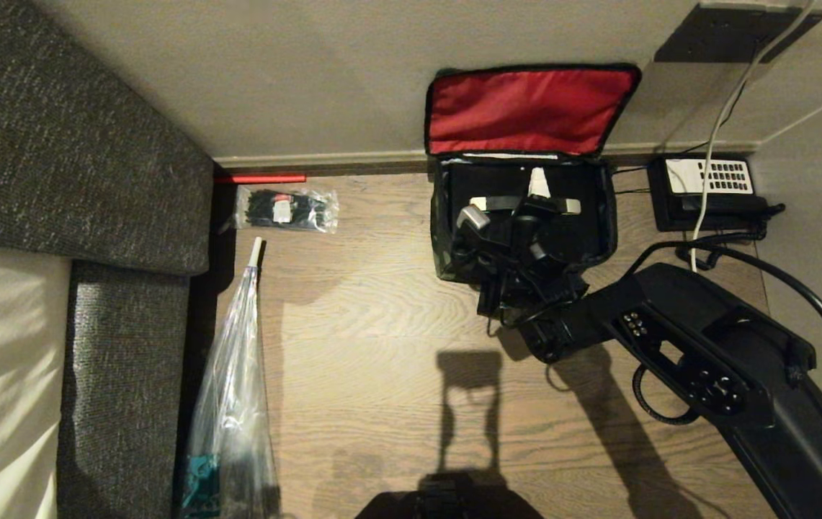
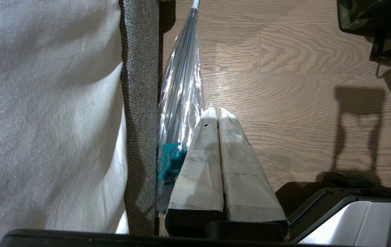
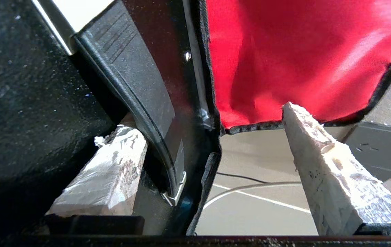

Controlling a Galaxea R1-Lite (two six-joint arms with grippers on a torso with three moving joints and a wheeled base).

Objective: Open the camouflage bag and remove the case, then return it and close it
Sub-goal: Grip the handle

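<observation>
The camouflage bag (image 1: pixel 439 231) stands on the wooden floor against the wall. Its lid is thrown back, so the red lining (image 1: pixel 526 108) faces me. The black case (image 1: pixel 587 234) sits inside the bag, with its black handle (image 1: pixel 508 205) lying across the top. My right gripper (image 1: pixel 508 198) reaches down into the bag's mouth. In the right wrist view that gripper (image 3: pixel 204 118) is open: its taped fingers (image 3: pixel 332 171) are spread wide and the handle (image 3: pixel 137 79) passes between them, close to one finger. My left gripper (image 2: pixel 217 111) hangs shut and empty, away from the bag.
A clear packet of black items (image 1: pixel 284 209) lies left of the bag. A wrapped umbrella (image 1: pixel 234 375) leans along the grey sofa (image 1: pixel 57 144). A black telephone (image 1: pixel 706 191) with cables sits to the bag's right, below a wall socket (image 1: pixel 735 32).
</observation>
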